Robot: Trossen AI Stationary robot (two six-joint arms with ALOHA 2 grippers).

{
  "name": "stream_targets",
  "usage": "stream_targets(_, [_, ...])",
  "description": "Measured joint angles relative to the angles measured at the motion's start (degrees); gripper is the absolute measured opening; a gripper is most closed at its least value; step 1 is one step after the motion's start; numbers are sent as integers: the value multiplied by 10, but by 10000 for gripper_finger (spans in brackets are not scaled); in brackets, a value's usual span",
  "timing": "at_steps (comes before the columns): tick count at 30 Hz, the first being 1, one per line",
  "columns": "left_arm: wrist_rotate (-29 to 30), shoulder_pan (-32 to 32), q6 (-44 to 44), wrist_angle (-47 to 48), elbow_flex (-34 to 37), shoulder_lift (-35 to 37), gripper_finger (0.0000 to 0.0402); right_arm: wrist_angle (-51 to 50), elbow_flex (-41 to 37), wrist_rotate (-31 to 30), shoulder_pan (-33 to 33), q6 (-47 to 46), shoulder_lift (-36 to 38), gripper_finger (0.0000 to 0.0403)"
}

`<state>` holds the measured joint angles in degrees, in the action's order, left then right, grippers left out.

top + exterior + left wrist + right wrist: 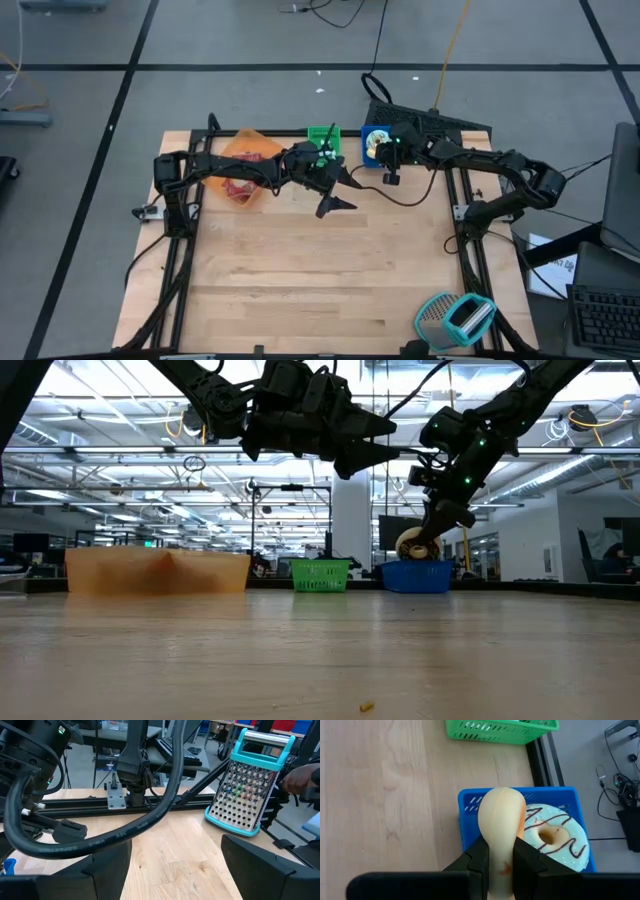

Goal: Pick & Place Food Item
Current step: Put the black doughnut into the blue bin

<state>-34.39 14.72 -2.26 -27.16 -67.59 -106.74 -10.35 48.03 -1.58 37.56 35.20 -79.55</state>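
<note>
A: Right gripper (500, 865)?
B: Fingers pinching a pale tan food item (501, 825), rounded at the far end; held over the blue basket (470, 802) at the counter's far edge.

A: Blue basket, contents?
B: One doughnut (555, 837), light blue icing, dark stripes, just beside the held item.

A: Left gripper (340, 190)?
B: Raised over the counter (320, 280) near the middle, close to the green basket (322, 135); fingers spread wide, nothing between them.

A: Other containers?
B: Green basket just beside the blue one; orange bin (245, 165) further along the same far edge, under the left arm, reddish contents inside, not identifiable.

A: Remaining stock?
B: Box grater (455, 318), teal handle and base, standing at the near right corner of the counter. Small crumb (367, 707) on the near counter in the low view.
</note>
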Motion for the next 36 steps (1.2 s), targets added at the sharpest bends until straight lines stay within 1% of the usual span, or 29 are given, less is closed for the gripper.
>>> stream_targets(5, [0,0,0,0,0,0,306,-5,0,1,0,0,0,43])
stream_targets(19, [0,0,3,0,0,0,311,-6,0,-3,3,-10,-3,47])
stream_targets(22, [0,0,3,0,0,0,315,-7,0,-15,3,-14,-3,67])
stream_targets(27, [0,0,2,0,0,0,315,0,0,-22,3,-34,-3,123])
stream_targets(30, [0,0,2,0,0,0,310,12,-1,-63,3,-47,-3,152])
stream_targets(33, [0,0,2,0,0,0,306,27,-1,-105,2,-56,-3,172])
stream_targets(36, [0,0,2,1,0,0,306,28,-1,-107,3,-65,-3,182])
